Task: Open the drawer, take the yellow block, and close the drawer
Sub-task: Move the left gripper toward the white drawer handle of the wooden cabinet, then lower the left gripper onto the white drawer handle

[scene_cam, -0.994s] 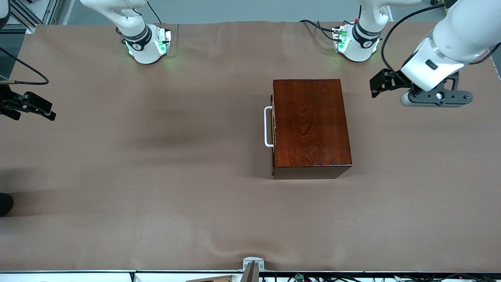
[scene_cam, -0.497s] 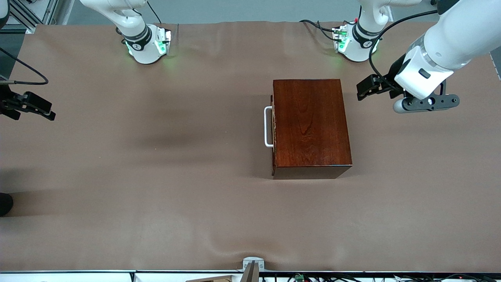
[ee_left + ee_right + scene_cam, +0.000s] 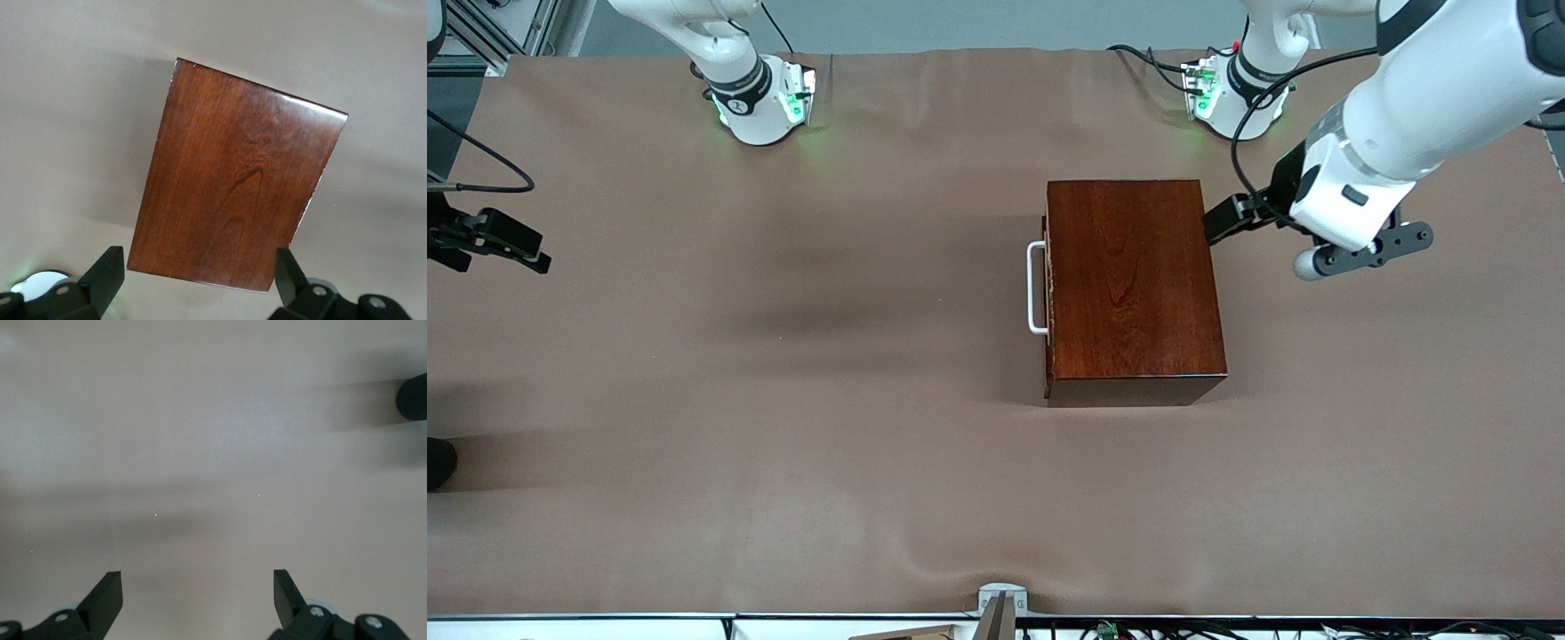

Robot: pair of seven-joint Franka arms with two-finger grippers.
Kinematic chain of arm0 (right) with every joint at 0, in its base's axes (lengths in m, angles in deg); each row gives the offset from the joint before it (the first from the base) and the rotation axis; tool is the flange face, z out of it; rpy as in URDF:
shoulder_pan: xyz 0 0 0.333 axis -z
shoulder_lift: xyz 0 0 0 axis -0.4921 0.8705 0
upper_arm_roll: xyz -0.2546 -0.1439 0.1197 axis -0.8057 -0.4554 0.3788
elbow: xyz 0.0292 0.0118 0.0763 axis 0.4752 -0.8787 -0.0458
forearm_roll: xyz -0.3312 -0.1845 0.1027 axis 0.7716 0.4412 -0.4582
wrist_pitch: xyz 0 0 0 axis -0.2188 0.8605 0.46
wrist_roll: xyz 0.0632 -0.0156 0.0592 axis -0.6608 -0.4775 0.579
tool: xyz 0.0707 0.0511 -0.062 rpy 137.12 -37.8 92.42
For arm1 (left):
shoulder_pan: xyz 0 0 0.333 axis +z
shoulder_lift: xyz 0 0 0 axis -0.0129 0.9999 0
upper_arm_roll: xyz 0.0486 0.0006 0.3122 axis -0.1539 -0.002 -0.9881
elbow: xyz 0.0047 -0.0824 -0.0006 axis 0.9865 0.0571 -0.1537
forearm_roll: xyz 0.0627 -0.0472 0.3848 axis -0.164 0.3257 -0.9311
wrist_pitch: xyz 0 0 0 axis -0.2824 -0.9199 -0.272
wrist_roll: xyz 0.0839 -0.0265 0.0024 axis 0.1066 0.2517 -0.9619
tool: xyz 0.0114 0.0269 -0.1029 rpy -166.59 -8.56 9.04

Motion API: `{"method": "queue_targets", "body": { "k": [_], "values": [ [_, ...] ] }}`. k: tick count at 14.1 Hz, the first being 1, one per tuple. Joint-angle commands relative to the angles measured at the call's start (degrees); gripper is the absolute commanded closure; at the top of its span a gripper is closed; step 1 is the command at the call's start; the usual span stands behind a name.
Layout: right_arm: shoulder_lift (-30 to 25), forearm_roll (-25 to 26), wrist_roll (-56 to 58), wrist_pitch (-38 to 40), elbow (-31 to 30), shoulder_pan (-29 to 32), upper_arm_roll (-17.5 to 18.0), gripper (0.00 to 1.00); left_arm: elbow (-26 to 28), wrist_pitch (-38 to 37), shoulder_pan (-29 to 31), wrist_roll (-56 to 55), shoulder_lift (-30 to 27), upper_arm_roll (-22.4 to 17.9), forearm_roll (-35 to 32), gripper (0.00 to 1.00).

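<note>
A glossy reddish-brown wooden box stands mid-table. Its drawer is pushed in, and the white bar handle faces the right arm's end of the table. The yellow block is hidden. My left gripper hangs open over the box's edge at the left arm's end. In the left wrist view the box top fills the space ahead of the left gripper, with nothing between its fingers. My right gripper waits open over the cloth at the right arm's end; the right wrist view shows the right gripper over bare cloth.
Brown cloth with soft wrinkles covers the table. Both arm bases stand along the edge farthest from the front camera. A metal bracket sits at the nearest edge. A dark round thing lies at the right arm's end.
The left arm has swung its gripper from over the cloth toward the box and now reaches its edge. The right arm and the box have not moved.
</note>
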Motion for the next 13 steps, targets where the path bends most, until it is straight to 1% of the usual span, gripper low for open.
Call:
{"method": "queue_targets", "body": {
  "k": [1,5,8,9,11,13],
  "values": [
    [-1.15,0.02,-0.36,0.44,-0.60,0.66,0.47,0.00,-3.43,-0.55,-2.69,-3.66,4.08,0.21,0.96,0.00],
    [-1.15,0.02,-0.44,0.35,-0.60,0.58,0.47,0.00,-3.96,4.90,-11.30,-10.17,8.30,-0.23,0.96,0.00],
    [-1.07,0.02,-0.53,0.09,-0.60,0.49,0.47,0.00,-4.48,6.31,-17.28,-15.52,10.41,-0.58,0.79,0.00],
    [-1.15,0.02,-0.53,0.09,-0.60,0.57,0.47,0.00,-5.09,6.84,-19.48,-17.72,12.24,-1.11,0.70,0.00],
    [-1.15,0.02,-0.53,0.09,-0.60,0.57,0.47,0.00,-8.25,9.03,-21.69,-22.38,16.02,-1.11,0.53,0.00],
    [-1.07,0.02,-0.53,0.00,-0.60,0.57,0.47,0.00,-9.93,10.26,-23.97,-23.89,18.49,-1.63,-0.61,0.00]
  ]
}}
